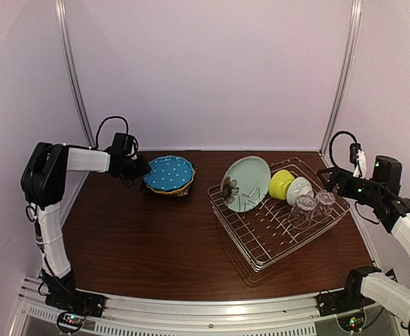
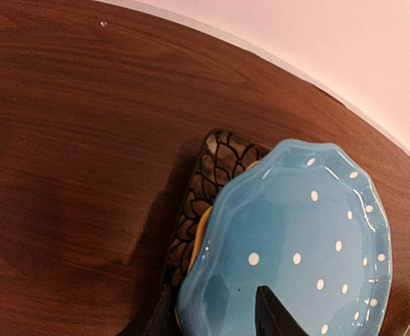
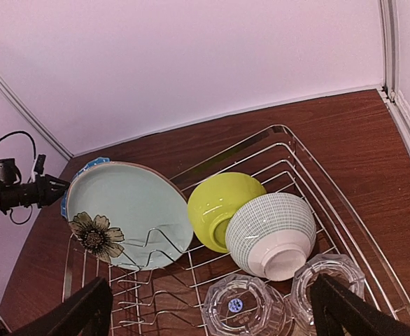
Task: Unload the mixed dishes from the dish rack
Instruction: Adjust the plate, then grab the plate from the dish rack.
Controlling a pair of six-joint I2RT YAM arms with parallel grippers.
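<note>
At the back left of the table a blue dotted plate [image 1: 168, 173] [image 2: 296, 238] lies on an orange plate [image 2: 199, 234] and a black floral square plate [image 2: 215, 164]. My left gripper [image 1: 143, 168] [image 2: 212, 318] is open at the stack's left rim, one finger over the blue plate and one beside the stack. The dish rack [image 1: 261, 262] [image 3: 299, 143] holds a pale teal plate [image 1: 247, 183] [image 3: 131, 203], a yellow-green bowl [image 1: 280, 184] [image 3: 219, 203], a white bowl [image 1: 299, 189] [image 3: 271, 227] and two clear glasses [image 1: 305, 205] [image 3: 243, 308]. My right gripper [image 1: 325, 175] [image 3: 212, 318] hovers open above the glasses.
The rack sits diagonally on the right half of the brown table [image 1: 149, 238]. Pale walls with metal corner posts [image 1: 75, 77] close in the back and sides. Rows of upright prongs [image 3: 156, 294] stand in the rack's near part.
</note>
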